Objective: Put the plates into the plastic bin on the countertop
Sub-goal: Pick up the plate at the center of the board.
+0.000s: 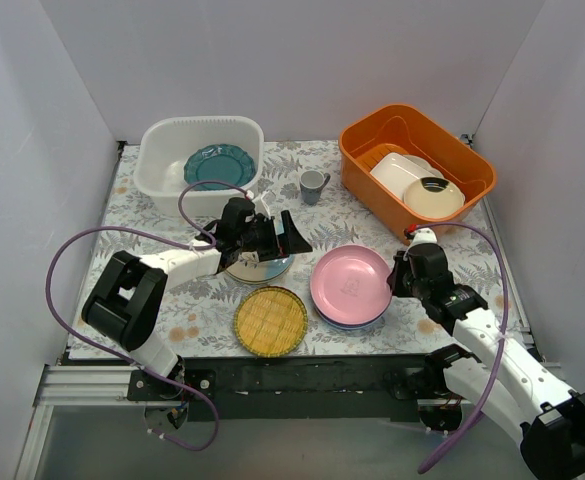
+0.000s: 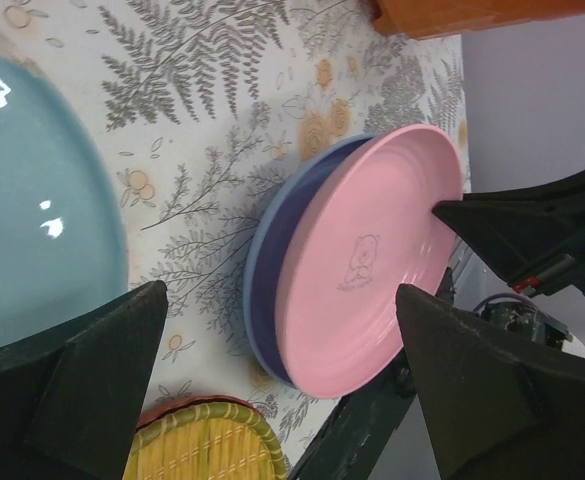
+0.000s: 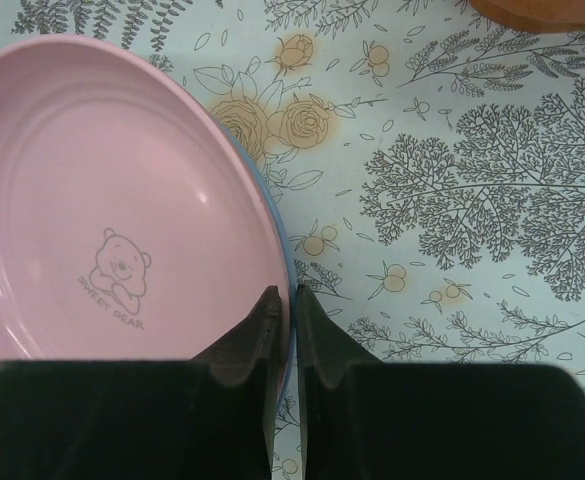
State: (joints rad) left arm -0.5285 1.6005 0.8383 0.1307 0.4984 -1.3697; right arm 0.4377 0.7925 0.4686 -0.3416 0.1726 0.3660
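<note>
Lifting should be done slowly: at lower centre, the rim of the pink plate [image 3: 122,190] is pinched by the right end effector [image 3: 285,292], while the left end effector [image 2: 282,293] is spread apart, empty.

Pale walls [image 1: 302,60] on three sides

Bright, even light throughout, soft shadows, sharp focus, with small white glare spots on the blue plate [image 2: 32,200].

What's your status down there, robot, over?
Left hand open above light blue plate. Right hand pinching rim of pink plate. One teal plate in plastic bin. Grey cup near the path.
</note>
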